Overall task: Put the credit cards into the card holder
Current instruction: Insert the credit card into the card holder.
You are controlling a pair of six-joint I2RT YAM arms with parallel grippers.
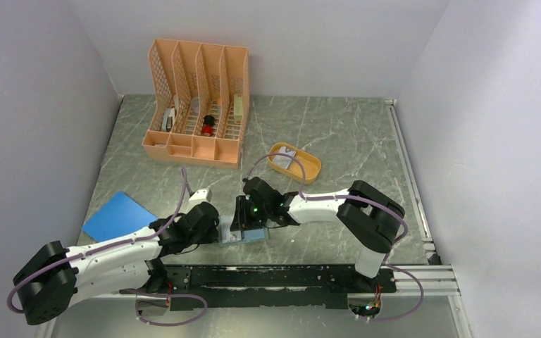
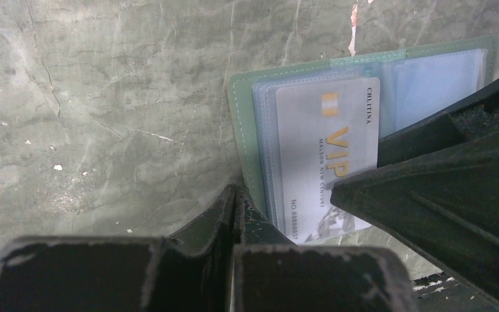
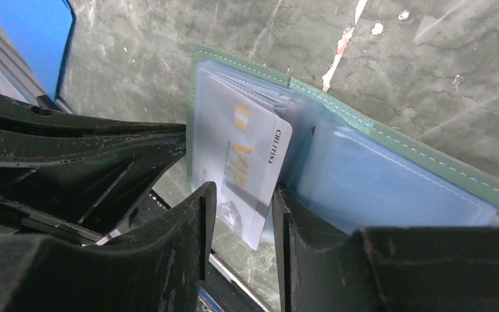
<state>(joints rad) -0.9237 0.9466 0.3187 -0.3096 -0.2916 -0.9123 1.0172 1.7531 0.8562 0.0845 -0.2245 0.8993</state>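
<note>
The card holder (image 1: 252,234) lies open near the table's front edge, its green rim (image 2: 243,130) and clear pockets (image 3: 396,188) showing. One white credit card (image 2: 328,149) marked VIP sits partly in a left pocket, its lower end sticking out. My right gripper (image 3: 242,188) is open, and the card's (image 3: 240,162) free corner lies loose between its fingers. My left gripper (image 2: 235,195) is shut with nothing in it, its tip at the holder's left edge. More credit cards (image 1: 287,155) lie in the orange oval tray (image 1: 311,172).
An orange file organizer (image 1: 197,105) with small items stands at the back left. A bright blue flat sheet (image 1: 116,215) lies left of my left arm. A small white block (image 1: 199,196) sits behind the left gripper (image 1: 215,229). A black rail runs along the front edge.
</note>
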